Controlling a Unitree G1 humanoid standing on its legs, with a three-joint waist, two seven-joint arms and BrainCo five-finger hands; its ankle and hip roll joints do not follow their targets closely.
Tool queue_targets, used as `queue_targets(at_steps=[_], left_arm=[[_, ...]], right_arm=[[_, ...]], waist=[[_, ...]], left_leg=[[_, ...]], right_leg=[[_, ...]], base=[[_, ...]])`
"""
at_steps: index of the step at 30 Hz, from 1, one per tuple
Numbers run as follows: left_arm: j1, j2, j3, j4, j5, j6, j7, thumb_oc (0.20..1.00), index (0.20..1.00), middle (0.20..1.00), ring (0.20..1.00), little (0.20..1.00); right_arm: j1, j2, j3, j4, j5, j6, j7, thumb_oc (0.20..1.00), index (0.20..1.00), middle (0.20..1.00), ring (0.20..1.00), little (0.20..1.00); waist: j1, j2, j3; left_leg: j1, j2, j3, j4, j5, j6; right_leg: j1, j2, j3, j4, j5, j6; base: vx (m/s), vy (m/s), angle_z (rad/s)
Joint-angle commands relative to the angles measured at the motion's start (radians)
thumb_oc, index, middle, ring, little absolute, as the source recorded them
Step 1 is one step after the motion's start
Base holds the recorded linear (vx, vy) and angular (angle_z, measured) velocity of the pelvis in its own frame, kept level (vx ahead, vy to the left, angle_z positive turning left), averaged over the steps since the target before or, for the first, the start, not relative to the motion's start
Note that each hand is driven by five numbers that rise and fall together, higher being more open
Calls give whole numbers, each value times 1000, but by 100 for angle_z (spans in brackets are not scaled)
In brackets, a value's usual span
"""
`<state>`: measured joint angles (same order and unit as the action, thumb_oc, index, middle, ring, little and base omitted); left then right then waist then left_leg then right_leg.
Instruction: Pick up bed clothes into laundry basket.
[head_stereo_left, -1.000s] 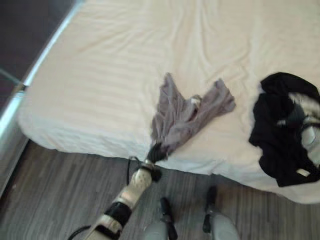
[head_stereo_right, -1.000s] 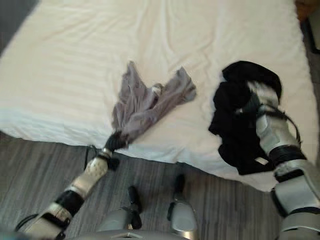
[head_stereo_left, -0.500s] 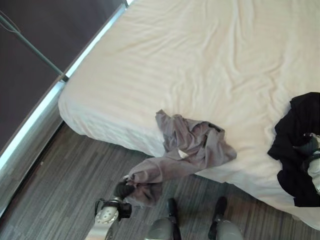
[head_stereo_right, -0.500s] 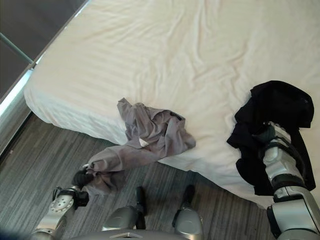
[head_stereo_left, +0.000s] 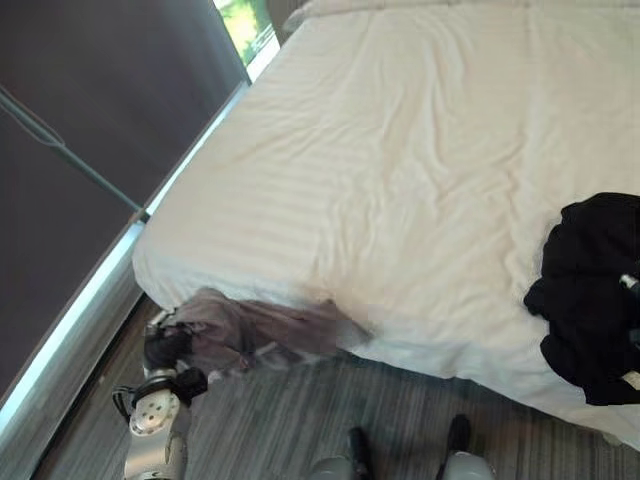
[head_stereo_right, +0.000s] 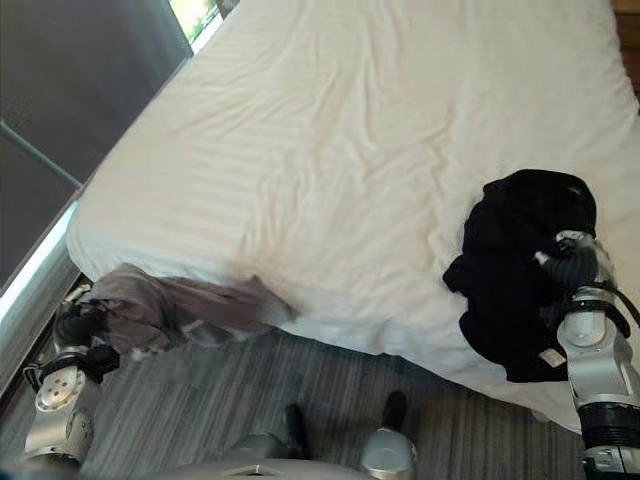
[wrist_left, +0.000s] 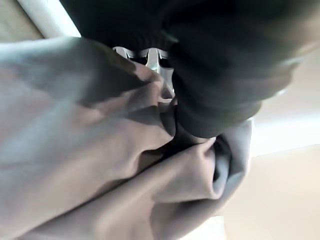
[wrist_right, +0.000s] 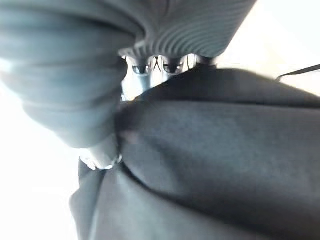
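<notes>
Left eye view: the left robot hand (head_stereo_left: 165, 347) grips the grey garment (head_stereo_left: 262, 330), which hangs off the bed (head_stereo_left: 400, 180) corner over the floor (head_stereo_left: 300, 420); no basket shows, so delivery is judged outstanding.

Right eye view: the right robot hand (head_stereo_right: 578, 262) clutches the black garment (head_stereo_right: 520, 270) at the bed's near edge; open floor lies between.

Wrist views: fingers (wrist_left: 159, 61) curl into grey cloth; fingers (wrist_right: 150, 65) into black.
</notes>
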<state>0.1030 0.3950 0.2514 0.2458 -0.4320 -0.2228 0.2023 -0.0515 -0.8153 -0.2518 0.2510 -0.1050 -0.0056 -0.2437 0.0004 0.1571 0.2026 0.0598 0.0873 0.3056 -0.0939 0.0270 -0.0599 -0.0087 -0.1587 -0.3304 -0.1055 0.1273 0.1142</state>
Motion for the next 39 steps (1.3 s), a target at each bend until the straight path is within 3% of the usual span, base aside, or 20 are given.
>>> queue_targets(at_steps=[1, 5, 7, 9, 10, 12, 16, 18, 19, 21, 22, 23, 24, 25, 29, 32, 33, 35, 39], left_arm=[[-102, 83, 34, -140, -4, -145, 73, 200, 200, 200, 200, 200], [-87, 42, 11, -309, 100, -175, 113, 200, 200, 200, 200, 200], [-74, 8, -20, -384, 119, -184, 100, 200, 200, 200, 200, 200], [-97, 7, -94, -475, 167, -165, 64, 200, 200, 200, 200, 200], [-97, 8, -97, -477, 169, -163, 65, 200, 200, 200, 200, 200], [-132, 27, -164, -522, 224, -151, 65, 200, 200, 200, 200, 200], [-227, 77, -251, -542, 294, -125, 77, 200, 200, 200, 200, 200], [-262, 84, -270, -549, 303, -123, 85, 200, 200, 200, 200, 200], [-358, 88, -327, -538, 326, -118, 115, 200, 200, 200, 200, 200], [-441, 93, -366, -520, 345, -103, 124, 200, 200, 200, 200, 200], [-459, 96, -378, -522, 345, -100, 127, 200, 200, 200, 200, 200], [-478, 95, -386, -519, 348, -94, 136, 200, 200, 200, 200, 200], [-481, 95, -386, -518, 348, -94, 137, 200, 200, 200, 200, 200], [-495, 89, -405, -512, 347, -87, 149, 200, 200, 200, 200, 200], [-509, 89, -434, -517, 352, -66, 153, 200, 200, 200, 200, 200], [-519, 87, -454, -517, 362, -60, 148, 200, 200, 200, 200, 200], [-527, 79, -465, -520, 361, -55, 150, 200, 200, 200, 200, 200], [-535, 75, -478, -517, 356, -51, 153, 200, 200, 200, 200, 200], [-516, 69, -464, -485, 345, -50, 163, 200, 200, 200, 200, 200]], right_arm=[[-71, -14, -45, -161, 65, -135, -78, 200, 200, 200, 200, 200], [-102, 63, -53, -340, 98, -190, -69, 200, 200, 200, 200, 200], [-93, 113, -51, -386, 101, -206, -59, 200, 200, 200, 200, 200], [-35, 169, -104, -432, 92, -213, -59, 200, 200, 200, 200, 200], [-29, 172, -109, -438, 92, -211, -57, 200, 200, 200, 200, 200], [-25, 200, -109, -489, 79, -219, -63, 200, 200, 200, 200, 200], [-46, 186, -112, -519, 62, -220, -89, 200, 200, 200, 200, 200], [-48, 189, -114, -526, 65, -222, -96, 200, 200, 200, 200, 200], [-61, 192, -113, -529, 63, -226, -123, 200, 200, 200, 200, 200], [-73, 181, -108, -545, 44, -226, -132, 200, 200, 200, 200, 200], [-78, 183, -98, -550, 40, -228, -133, 200, 200, 200, 200, 200], [-83, 191, -85, -553, 33, -227, -135, 200, 200, 200, 200, 200], [-84, 191, -85, -554, 32, -226, -135, 200, 200, 200, 200, 200], [-103, 211, -46, -551, 32, -225, -127, 200, 200, 200, 200, 200], [-161, 246, 66, -532, 40, -218, -96, 200, 200, 200, 200, 200], [-185, 259, 120, -525, 22, -210, -80, 200, 200, 200, 200, 200], [-211, 261, 161, -523, -18, -199, -81, 200, 200, 200, 200, 200], [-246, 255, 205, -515, -57, -188, -89, 200, 200, 200, 200, 200], [-286, 231, 237, -520, -87, -176, -95, 200, 200, 200, 200, 200]], waist=[[27, -64, -17], [42, -103, -7], [45, -110, -20], [17, -120, -51], [20, -121, -52], [-20, -141, -66], [-58, -168, -59], [-67, -175, -52], [-73, -173, -25], [-55, -156, -12], [-52, -154, -14], [-51, -150, -12], [-49, -152, -9], [-38, -144, -12], [40, -129, -27], [76, -135, -34], [101, -129, -46], [119, -121, -56], [119, -111, -73]], left_leg=[[-2, 6, -81, 102, -39, -63], [-35, -65, -325, 203, -122, -75], [-6, -56, -406, 157, -144, -59], [56, -23, -387, 38, -119, -48], [61, -22, -387, 29, -114, -48], [71, -42, -375, 7, -123, -32], [70, -59, -308, 7, -136, -15], [67, -57, -297, 7, -132, -15], [65, -38, -266, 7, -134, -12], [53, -26, -203, 7, -116, -7], [43, -26, -179, 7, -101, -2], [43, -17, -148, 7, -94, 5], [42, -19, -146, 7, -89, 5], [38, -6, -93, 7, -75, 22], [30, 31, 55, 7, -47, 34], [33, 41, 116, 7, -32, 30], [25, 60, 175, 13, -9, 20], [18, 99, 213, 18, 8, -5], [42, 196, 295, 22, 72, -70]], right_leg=[[81, -47, 19, 18, -122, 67], [28, -46, 95, 18, -84, 60], [-3, -39, 135, 18, -67, 67], [-17, -37, 133, 18, -37, 78], [-17, -36, 132, 18, -38, 78], [-37, -48, 145, 18, 1, 104], [-87, -60, 173, 33, 40, 145], [-99, -60, 181, 37, 53, 148], [-129, -53, 164, 70, 54, 148], [-103, -94, -2, 138, -8, 131], [-87, -99, -50, 164, -23, 119], [-62, -98, -87, 212, -62, 114], [-65, -100, -85, 217, -61, 111], [-29, -111, -111, 309, -98, 106], [36, -197, -223, 457, -124, 111], [92, -219, -278, 420, -106, 123], [140, -237, -333, 362, -88, 133], [180, -263, -356, 294, -75, 146], [203, -205, -343, 153, -72, 138]], base=[[-42, -24, -12], [-96, 38, -29], [-44, 99, -106], [-13, 112, -89], [-25, 98, -19], [-59, 124, -16], [-113, 99, -36], [-131, 27, -51], [-229, 59, -44], [-320, 140, -88], [-255, 151, -113], [-161, 86, -73], [-214, 131, -90], [-237, 135, -93], [-214, 48, -129], [-124, -99, -184], [-122, -207, -127], [-177, -263, -120], [-20, -279, -126]])
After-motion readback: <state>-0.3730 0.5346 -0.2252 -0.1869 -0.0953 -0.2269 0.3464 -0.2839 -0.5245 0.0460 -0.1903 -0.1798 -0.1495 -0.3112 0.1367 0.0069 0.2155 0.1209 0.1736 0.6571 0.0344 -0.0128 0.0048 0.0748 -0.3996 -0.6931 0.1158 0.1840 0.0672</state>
